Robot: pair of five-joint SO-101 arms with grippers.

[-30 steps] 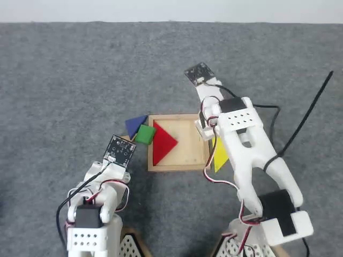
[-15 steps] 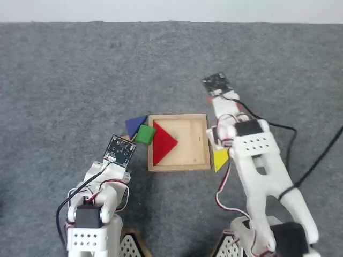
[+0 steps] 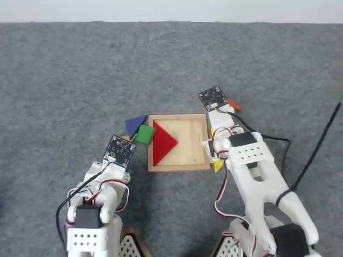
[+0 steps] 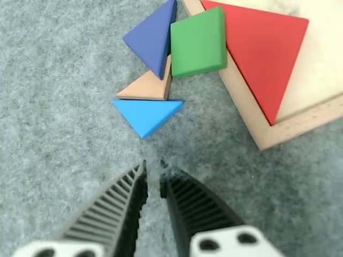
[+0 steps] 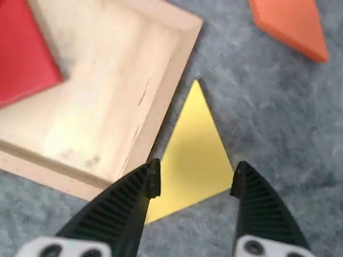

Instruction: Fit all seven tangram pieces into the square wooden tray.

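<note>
The square wooden tray (image 3: 179,163) holds a big red triangle (image 3: 162,142). A green square (image 4: 197,42) rests on the tray's left rim, touching a dark blue triangle (image 4: 153,37). A tan triangle (image 4: 147,88) and a light blue triangle (image 4: 146,115) lie just in front of them. My left gripper (image 4: 153,179) hovers slightly open over bare carpet, short of the light blue triangle. My right gripper (image 5: 195,179) is open, its fingers on either side of the wide end of a yellow triangle (image 5: 193,144) that lies beside the tray's right rim (image 5: 161,107). An orange parallelogram (image 5: 292,27) lies beyond it.
Grey carpet (image 3: 64,80) covers the whole table, with wide open room at the back and left. The right arm's body (image 3: 246,160) hangs over the carpet just right of the tray. The orange piece (image 3: 234,105) sits by that arm's camera board.
The right arm has swung off the tray's right rim and come down around the yellow triangle, uncovering the orange piece. The left arm and the pieces have not moved.
</note>
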